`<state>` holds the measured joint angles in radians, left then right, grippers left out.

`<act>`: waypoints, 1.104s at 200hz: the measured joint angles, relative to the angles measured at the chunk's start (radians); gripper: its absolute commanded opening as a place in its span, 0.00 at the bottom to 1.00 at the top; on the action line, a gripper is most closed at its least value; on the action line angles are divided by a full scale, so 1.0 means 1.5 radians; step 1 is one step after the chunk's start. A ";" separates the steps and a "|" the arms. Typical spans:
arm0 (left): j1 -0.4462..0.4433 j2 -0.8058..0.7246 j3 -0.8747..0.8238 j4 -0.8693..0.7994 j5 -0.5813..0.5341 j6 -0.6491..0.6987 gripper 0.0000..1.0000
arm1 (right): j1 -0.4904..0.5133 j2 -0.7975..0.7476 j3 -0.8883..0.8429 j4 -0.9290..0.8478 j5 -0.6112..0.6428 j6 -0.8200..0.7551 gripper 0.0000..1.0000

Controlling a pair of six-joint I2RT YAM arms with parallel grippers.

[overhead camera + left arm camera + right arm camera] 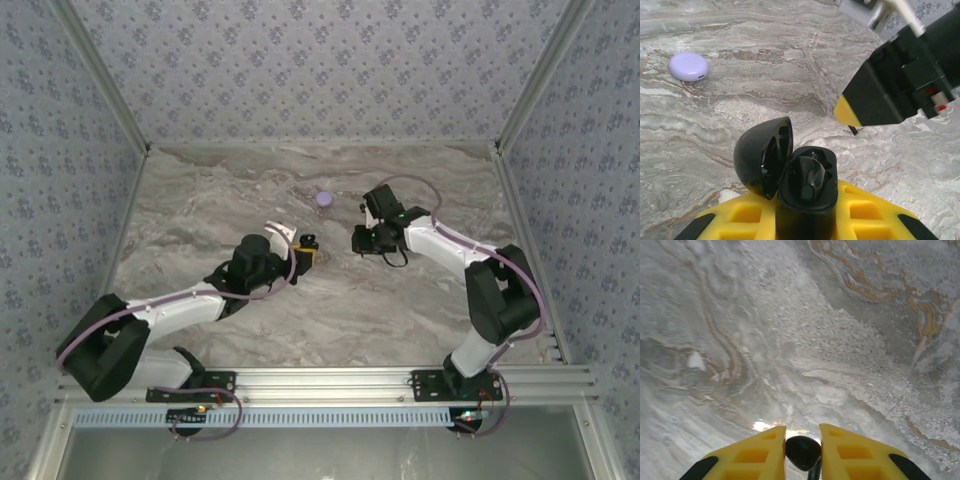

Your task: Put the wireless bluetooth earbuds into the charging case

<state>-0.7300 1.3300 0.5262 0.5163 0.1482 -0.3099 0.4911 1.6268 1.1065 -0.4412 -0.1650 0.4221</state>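
Observation:
My left gripper (pixel 805 222) is shut on the black charging case (pixel 807 197), holding it upright with its lid (pixel 760 155) swung open to the left. One black earbud (pixel 810 177) sits in the case's well. In the right wrist view my right gripper (pixel 802 435) is shut on the other black earbud (pixel 802 452), well above the marble. From above, the case (pixel 307 248) and the right gripper (pixel 362 240) are a short gap apart, the right gripper to the case's right. The right gripper's fingers (pixel 880 90) hang beyond the case in the left wrist view.
A small lilac oval case (pixel 324 199) lies shut on the marble table (pixel 400 300), behind the two grippers; it is at the upper left (pixel 688 66) in the left wrist view. Patterned walls enclose the table on three sides.

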 measured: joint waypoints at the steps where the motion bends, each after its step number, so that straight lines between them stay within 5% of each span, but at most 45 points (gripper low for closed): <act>1: 0.000 0.002 0.000 0.002 0.001 0.000 0.22 | 0.000 -0.002 0.000 0.001 -0.001 0.000 0.23; 221: 0.000 0.101 0.042 0.195 0.093 -0.100 0.22 | 0.022 -0.196 0.008 0.124 -0.133 -0.033 0.23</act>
<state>-0.7300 1.4815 0.5896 0.8089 0.2874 -0.4603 0.5236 1.3327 1.1191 -0.2546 -0.3641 0.3733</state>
